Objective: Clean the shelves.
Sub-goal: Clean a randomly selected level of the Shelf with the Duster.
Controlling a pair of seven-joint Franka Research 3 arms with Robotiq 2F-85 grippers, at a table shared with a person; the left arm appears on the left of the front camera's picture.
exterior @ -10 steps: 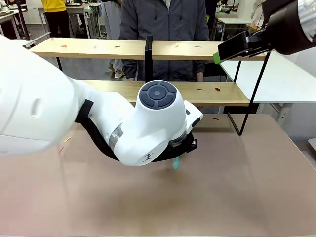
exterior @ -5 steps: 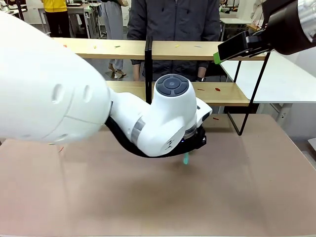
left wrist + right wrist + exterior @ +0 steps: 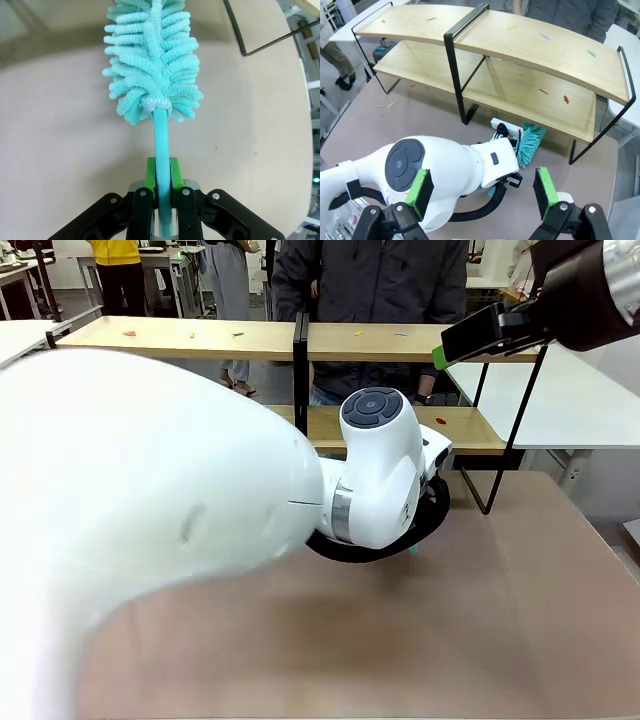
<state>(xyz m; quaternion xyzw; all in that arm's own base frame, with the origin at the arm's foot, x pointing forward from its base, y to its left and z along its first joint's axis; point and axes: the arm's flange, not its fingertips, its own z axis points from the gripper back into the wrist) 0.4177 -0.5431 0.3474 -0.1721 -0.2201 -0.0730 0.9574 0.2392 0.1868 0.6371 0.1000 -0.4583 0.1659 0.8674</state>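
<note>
- I'm pinching my left gripper (image 3: pixel 164 167) on the thin handle of the teal duster (image 3: pixel 152 75), green pads squeezing it from both sides. The fluffy head is sticking straight out ahead, so a wrist sweep will drag it along a board.
- I'm carrying that head low over the table (image 3: pixel 520 620), just in front of the lower board. Whether the fronds are brushing the tabletop, I can't tell.
- The shelves (image 3: pixel 545 50) are standing across the far half of the table: two long pale boards on a black frame with a black upright in the middle.
- Small scraps are dotting both boards, a red bit (image 3: pixel 565 99) on the lower one and a green bit (image 3: pixel 591 52) up top. By my reckoning the lower right stretch is the nearest job.
- I'm holding my right gripper (image 3: pixel 481 192) high with its jaws wide apart and nothing in them, parked out of the sweep's way.
- The tabletop is showing plain matte brown, with a few scraps lying on it near the shelves' left end.
- A person (image 3: pixel 370 280) is standing behind the shelves, and a white table (image 3: pixel 570 410) is sitting off to the right.
</note>
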